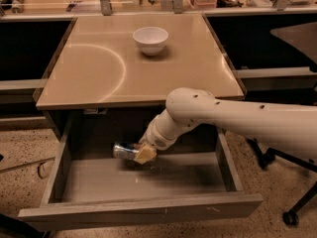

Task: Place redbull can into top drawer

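The redbull can (123, 150) is a small silver and blue can, held lying on its side inside the open top drawer (143, 209), low over the drawer floor near its back left. My gripper (143, 153) reaches down into the drawer from the right and is shut on the can's right end. The white arm crosses the front right corner of the counter. The drawer is pulled out wide, its grey floor showing in front of the can.
A white bowl (150, 39) stands on the tan counter (99, 68) at the back middle. Dark shelving flanks the counter. A chair base with casters (290, 217) stands at the right on the speckled floor.
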You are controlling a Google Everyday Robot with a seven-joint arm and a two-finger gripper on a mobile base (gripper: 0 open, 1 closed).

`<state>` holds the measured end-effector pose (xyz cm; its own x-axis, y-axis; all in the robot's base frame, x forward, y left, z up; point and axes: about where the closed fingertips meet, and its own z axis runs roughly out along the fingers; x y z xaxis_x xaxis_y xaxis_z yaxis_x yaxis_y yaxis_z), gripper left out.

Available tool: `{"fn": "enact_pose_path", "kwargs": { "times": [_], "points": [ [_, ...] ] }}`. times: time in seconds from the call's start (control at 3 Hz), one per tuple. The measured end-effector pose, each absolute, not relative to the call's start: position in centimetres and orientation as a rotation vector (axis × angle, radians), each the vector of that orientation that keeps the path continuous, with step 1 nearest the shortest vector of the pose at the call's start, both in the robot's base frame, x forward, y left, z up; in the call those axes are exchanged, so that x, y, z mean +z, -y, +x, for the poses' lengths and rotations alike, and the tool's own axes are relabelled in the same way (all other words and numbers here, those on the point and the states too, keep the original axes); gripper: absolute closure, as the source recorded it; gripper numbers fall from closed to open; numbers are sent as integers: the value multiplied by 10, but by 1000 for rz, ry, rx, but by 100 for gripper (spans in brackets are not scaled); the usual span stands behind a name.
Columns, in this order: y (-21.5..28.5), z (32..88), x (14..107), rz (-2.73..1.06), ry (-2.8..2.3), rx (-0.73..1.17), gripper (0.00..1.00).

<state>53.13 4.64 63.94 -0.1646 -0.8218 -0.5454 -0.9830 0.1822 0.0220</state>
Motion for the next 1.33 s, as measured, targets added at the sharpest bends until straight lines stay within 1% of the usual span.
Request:
{"fn": "enact_pose_path", "kwargs": {
  "times": [0.33, 0.67, 1.0, 1.33],
  "points": [
    [-42, 522, 607, -1661, -2111, 552, 100],
    [-41, 518, 594, -1654, -2140, 525, 100],
    [-41, 518, 594, -1654, -2140, 525, 82],
    [-41, 518, 594, -1655, -2140, 525, 58]
  ]
}}
